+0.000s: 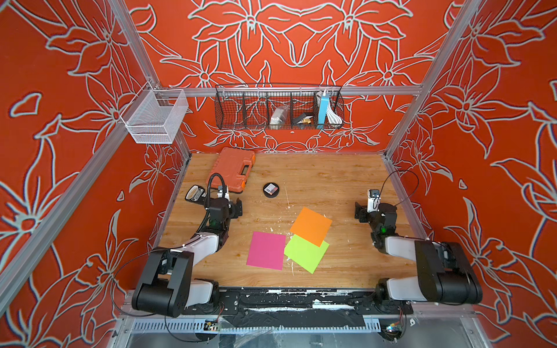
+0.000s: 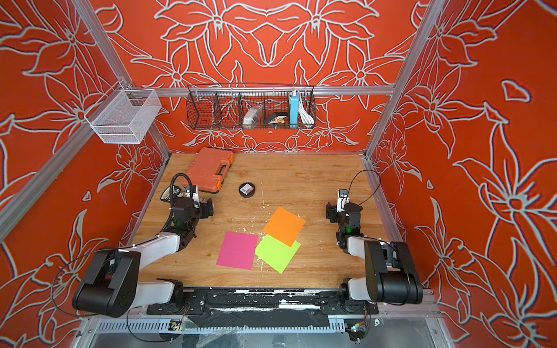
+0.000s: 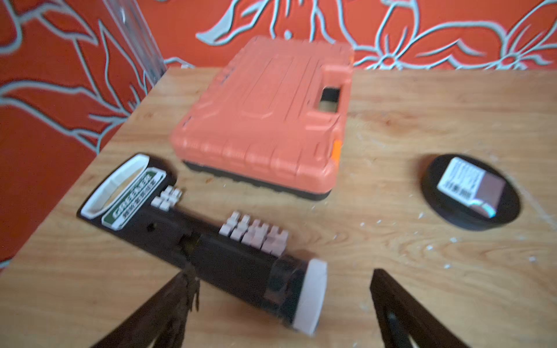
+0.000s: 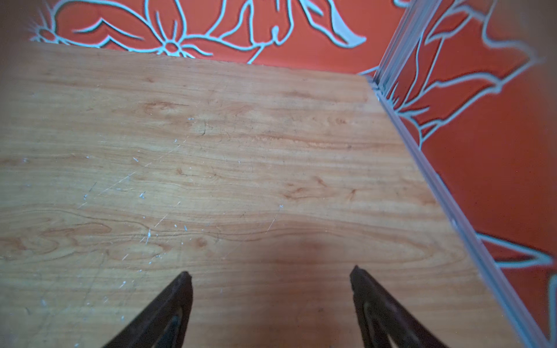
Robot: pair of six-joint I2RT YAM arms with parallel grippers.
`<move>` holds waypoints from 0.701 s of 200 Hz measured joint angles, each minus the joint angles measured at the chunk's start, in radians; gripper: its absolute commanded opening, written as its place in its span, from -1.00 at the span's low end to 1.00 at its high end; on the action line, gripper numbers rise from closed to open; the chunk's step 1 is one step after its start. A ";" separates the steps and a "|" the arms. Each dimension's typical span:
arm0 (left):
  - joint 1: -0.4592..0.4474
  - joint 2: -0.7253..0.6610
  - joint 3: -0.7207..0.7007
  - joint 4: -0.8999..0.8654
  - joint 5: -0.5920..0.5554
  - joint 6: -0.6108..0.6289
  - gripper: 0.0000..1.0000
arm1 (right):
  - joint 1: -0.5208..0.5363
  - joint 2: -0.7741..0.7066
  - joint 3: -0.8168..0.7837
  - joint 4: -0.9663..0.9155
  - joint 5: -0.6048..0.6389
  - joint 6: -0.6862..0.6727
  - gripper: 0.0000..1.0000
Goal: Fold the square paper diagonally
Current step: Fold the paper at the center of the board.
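Note:
Three square papers lie flat on the wooden table (image 1: pixel 346 180) in both top views. A pink one (image 1: pixel 266 250) is near the front middle, with a lime green one (image 1: pixel 306 254) just to its right. An orange one (image 1: pixel 311 226) overlaps the green sheet's far corner. My left gripper (image 1: pixel 238 208) hovers at the left, well behind the pink sheet, open and empty (image 3: pixel 280 272). My right gripper (image 1: pixel 358 211) is open at the right side, apart from the orange sheet, with only bare wood between its fingers (image 4: pixel 270 269). No paper shows in either wrist view.
An orange tool case (image 1: pixel 232 168) lies at the back left. A black round disc (image 1: pixel 271 190) with a label sits near it. A black labelled tool (image 3: pixel 193 235) lies just ahead of the left gripper. A black wire basket (image 1: pixel 278 107) and a white mesh basket (image 1: pixel 155 116) hang on the frame.

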 measured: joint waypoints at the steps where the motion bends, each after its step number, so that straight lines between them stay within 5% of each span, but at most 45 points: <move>1: -0.003 -0.002 0.003 -0.004 -0.002 0.000 0.84 | 0.000 -0.004 0.002 -0.006 0.000 0.001 0.56; 58: -0.083 -0.087 0.172 -0.244 0.133 -0.195 0.73 | 0.022 -0.374 0.185 -0.429 -0.098 0.194 0.28; 140: -0.336 0.022 0.294 -0.425 0.353 -0.335 0.53 | 0.032 -0.376 0.339 -1.009 -0.383 0.336 0.11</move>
